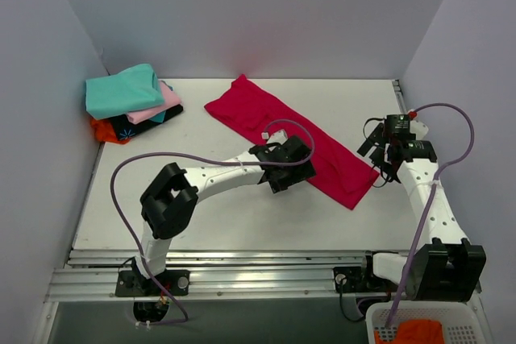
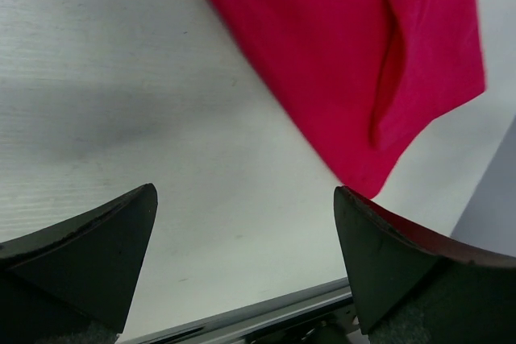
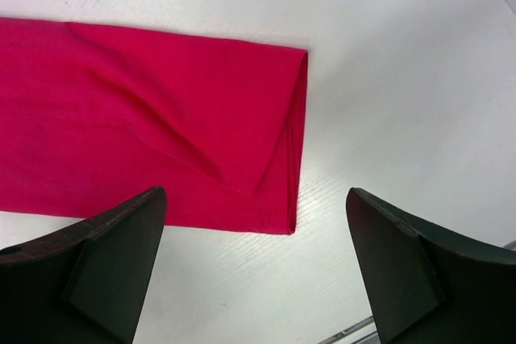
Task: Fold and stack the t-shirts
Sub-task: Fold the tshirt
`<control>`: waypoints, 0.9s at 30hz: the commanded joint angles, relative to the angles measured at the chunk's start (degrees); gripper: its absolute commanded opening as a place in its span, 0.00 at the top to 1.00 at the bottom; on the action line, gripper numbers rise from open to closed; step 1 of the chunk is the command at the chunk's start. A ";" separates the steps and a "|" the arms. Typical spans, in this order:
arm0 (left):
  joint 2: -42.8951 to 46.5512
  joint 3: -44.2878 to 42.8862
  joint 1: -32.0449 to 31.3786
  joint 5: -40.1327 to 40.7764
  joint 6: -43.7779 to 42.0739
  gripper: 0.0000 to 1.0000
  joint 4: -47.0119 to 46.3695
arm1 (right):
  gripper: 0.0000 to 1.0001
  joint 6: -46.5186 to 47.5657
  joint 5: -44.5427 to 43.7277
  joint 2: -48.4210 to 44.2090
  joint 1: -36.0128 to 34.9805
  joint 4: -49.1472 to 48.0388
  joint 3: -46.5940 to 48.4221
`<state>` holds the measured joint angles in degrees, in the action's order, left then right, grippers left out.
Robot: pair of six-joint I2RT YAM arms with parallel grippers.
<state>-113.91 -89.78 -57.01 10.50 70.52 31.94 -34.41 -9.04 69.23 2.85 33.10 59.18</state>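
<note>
The red t-shirt (image 1: pixel 246 110) lies folded in a long strip, slanting across the middle of the table (image 1: pixel 242 219) from far left to near right. The left fingers (image 2: pixel 89 255) are wide apart by the strip's near edge, and the right fingers (image 3: pixel 105 263) are wide apart by its right end; both hold nothing. A pile of folded t-shirts (image 1: pixel 121 93), teal on top, sits in the far left corner.
</note>
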 commanded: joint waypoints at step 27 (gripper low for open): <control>-18.71 -10.68 -3.02 0.05 20.88 0.10 -3.72 | 0.10 2.86 -2.48 -5.42 1.10 5.75 0.59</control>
<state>-128.57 -100.03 -59.48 9.91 88.40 27.66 -32.47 -10.15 64.95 3.81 37.15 59.16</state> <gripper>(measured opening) 0.917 0.900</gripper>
